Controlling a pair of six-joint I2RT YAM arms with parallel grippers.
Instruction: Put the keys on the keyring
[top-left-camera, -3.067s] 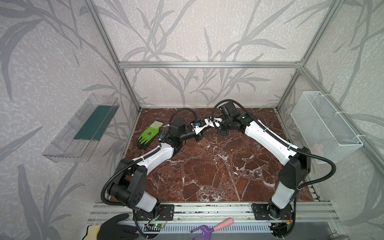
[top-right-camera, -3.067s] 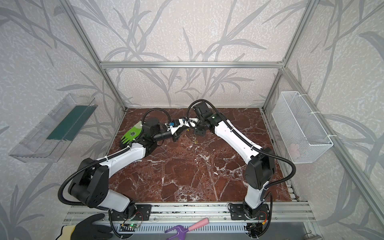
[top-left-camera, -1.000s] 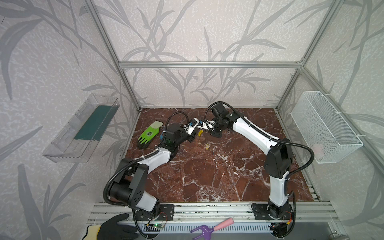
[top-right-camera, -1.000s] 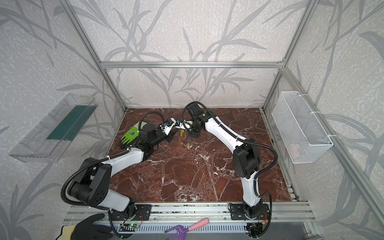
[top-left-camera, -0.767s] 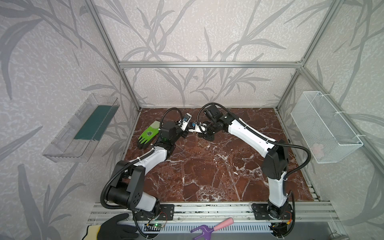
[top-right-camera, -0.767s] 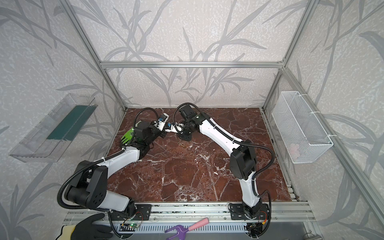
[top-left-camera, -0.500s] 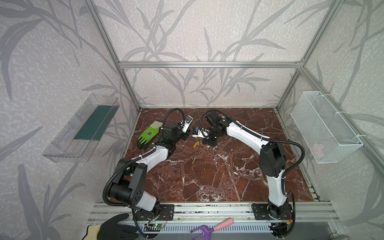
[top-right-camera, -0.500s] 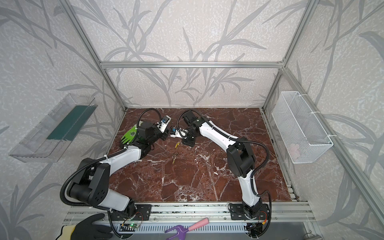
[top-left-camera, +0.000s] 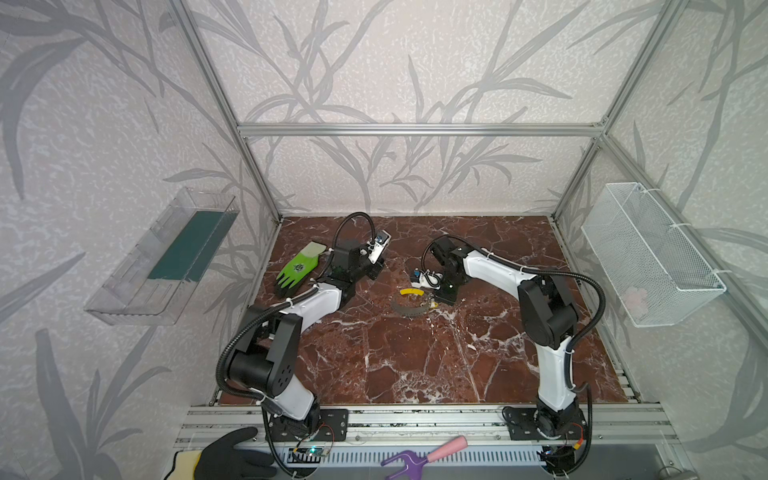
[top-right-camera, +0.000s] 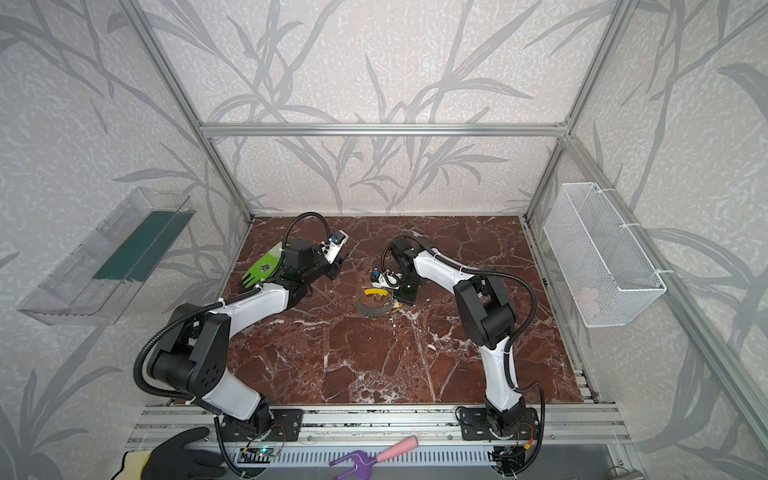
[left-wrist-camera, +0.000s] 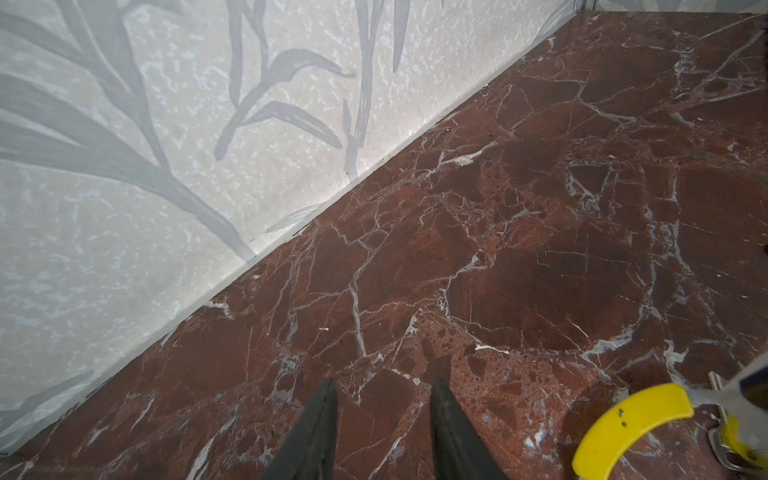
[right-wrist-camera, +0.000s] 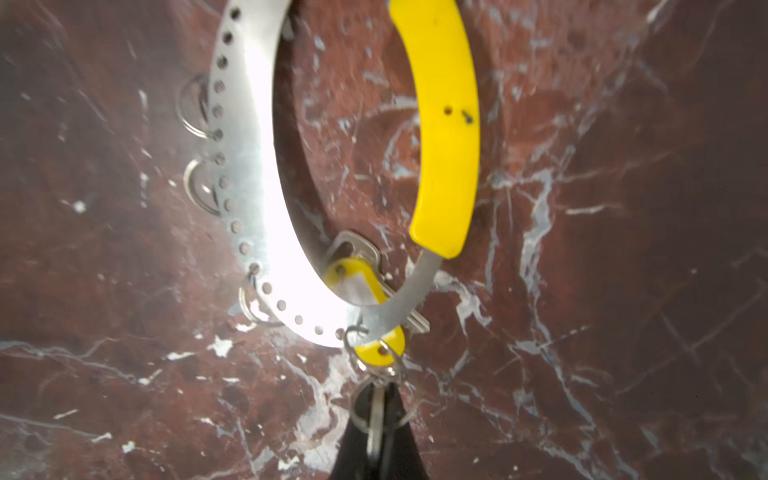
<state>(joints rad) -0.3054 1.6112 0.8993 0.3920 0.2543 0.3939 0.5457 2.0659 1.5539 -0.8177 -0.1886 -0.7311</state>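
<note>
right gripper (right-wrist-camera: 376, 415) fingers pinch the wire split ring (right-wrist-camera: 360, 365) of the yellow-tagged silver key (right-wrist-camera: 353, 249), seemingly threaded on the perforated grey keyring band with yellow curved segment (right-wrist-camera: 245, 145) just beyond the fingertips; left gripper (left-wrist-camera: 382, 415) fingers spread, empty; second key unseen, likely outstanding.

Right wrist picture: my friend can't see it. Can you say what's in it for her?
The black-tipped right gripper pinches a small wire ring joined to a silver key with a yellow oblong plastic tag. The tag passes under a big holed silver metal keyring with a bright yellow curved piece, lying on the red-brown marble table.
</note>
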